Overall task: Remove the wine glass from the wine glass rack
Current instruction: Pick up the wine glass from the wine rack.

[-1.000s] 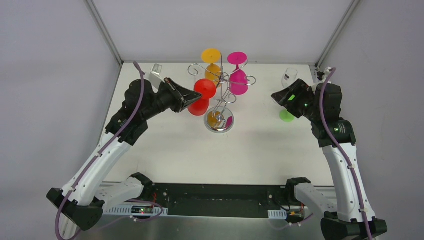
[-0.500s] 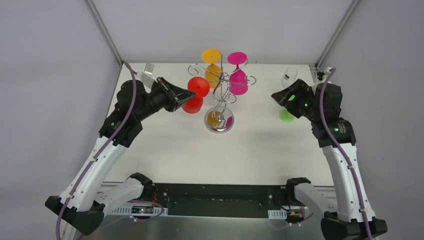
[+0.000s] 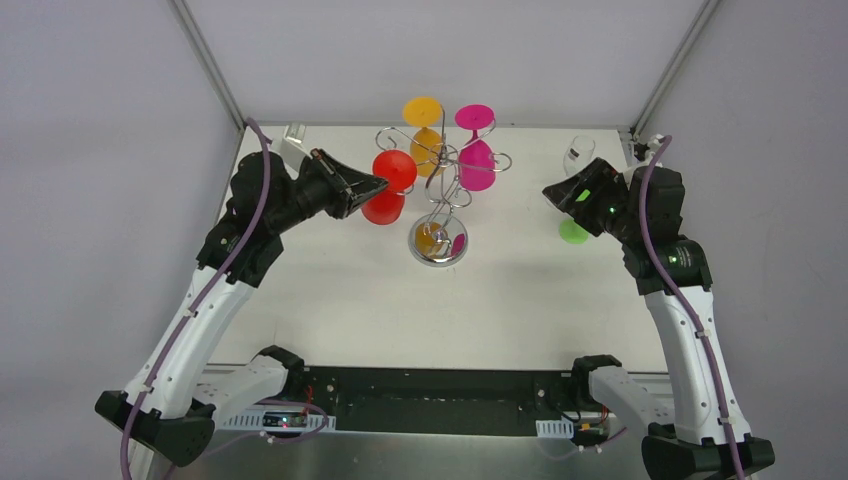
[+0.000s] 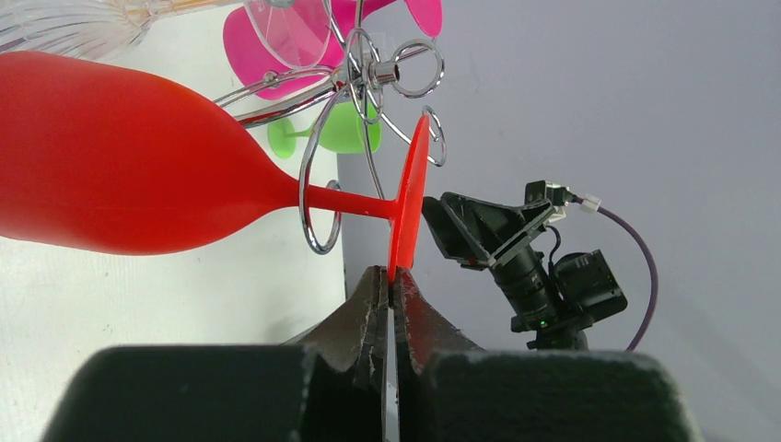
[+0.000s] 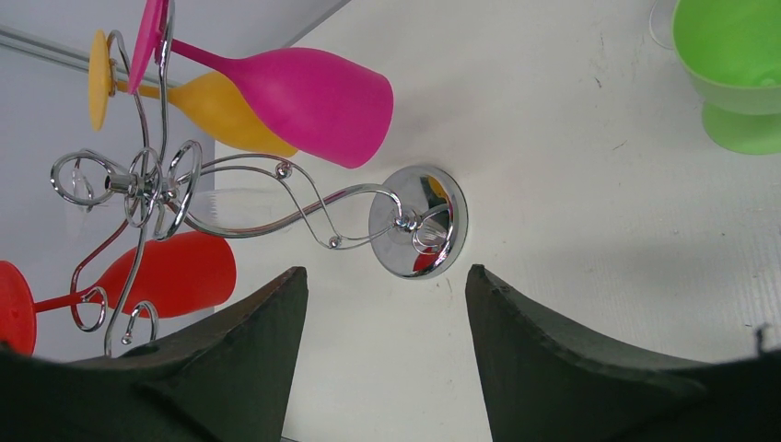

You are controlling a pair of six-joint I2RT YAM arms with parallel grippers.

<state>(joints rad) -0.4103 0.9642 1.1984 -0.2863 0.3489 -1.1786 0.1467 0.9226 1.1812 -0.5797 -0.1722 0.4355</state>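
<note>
At far-centre of the white table [image 3: 330,290], the wine glass rack [image 3: 447,170] stands upright on its chrome base [image 3: 438,245]. Red wine glass [image 3: 385,207] hangs bowl-down on the rack's left side; in the left wrist view its stem [image 4: 355,201] seems to run thru a curled wire loop [image 4: 318,216]. L gripper [image 4: 391,274] is pressed together on the rim of the red foot [image 4: 412,198], pinching it edge-on. Pink glass [image 3: 478,163] & orange glass [image 3: 425,140] hang on the far side. R gripper [image 5: 385,273] hovers well right of the rack, fingers spread wide, holding nothing. Green glass [image 3: 573,232] sits on the table beside it; clear glass [image 3: 578,155] is nr the far-right corner.
</note>
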